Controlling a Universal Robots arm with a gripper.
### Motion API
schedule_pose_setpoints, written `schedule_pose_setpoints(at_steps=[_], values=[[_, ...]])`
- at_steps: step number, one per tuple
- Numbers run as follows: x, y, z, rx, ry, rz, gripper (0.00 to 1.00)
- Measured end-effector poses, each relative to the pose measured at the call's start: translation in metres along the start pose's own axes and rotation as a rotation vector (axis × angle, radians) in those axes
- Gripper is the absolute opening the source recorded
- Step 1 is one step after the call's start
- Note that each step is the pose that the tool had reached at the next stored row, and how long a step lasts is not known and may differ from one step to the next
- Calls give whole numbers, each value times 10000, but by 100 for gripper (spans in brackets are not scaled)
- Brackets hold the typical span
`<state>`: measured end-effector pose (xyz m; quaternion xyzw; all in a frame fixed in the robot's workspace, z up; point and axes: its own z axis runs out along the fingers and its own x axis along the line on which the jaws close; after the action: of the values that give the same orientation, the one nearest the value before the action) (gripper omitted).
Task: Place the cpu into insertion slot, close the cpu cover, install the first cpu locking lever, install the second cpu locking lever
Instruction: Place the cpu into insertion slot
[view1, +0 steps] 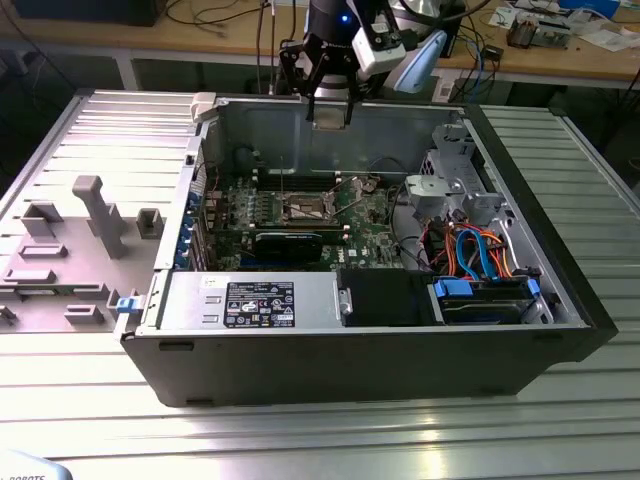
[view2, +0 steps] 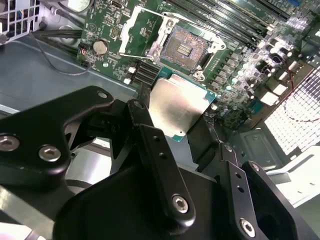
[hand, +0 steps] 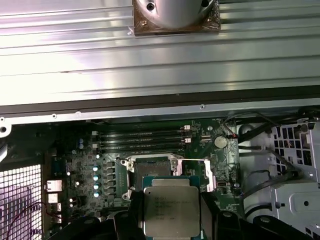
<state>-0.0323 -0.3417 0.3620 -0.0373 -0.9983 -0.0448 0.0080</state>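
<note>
Gripper (view2: 174, 120): black fingers (view2: 150, 145) pinching opposite edges of the cpu (hand: 171, 210), held level, metal lid facing both wrist views. Location: aloft over the open case, well apart from the uncovered insertion slot (view2: 186, 48). Handling, judged: light, stiff, slick-lidded, delicate underneath; grip by edges only.
</note>
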Motion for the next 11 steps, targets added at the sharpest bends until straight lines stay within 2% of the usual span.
schedule_pose_setpoints(at_steps=[11], values=[[3, 0, 1, -2, -7, 73, 54]])
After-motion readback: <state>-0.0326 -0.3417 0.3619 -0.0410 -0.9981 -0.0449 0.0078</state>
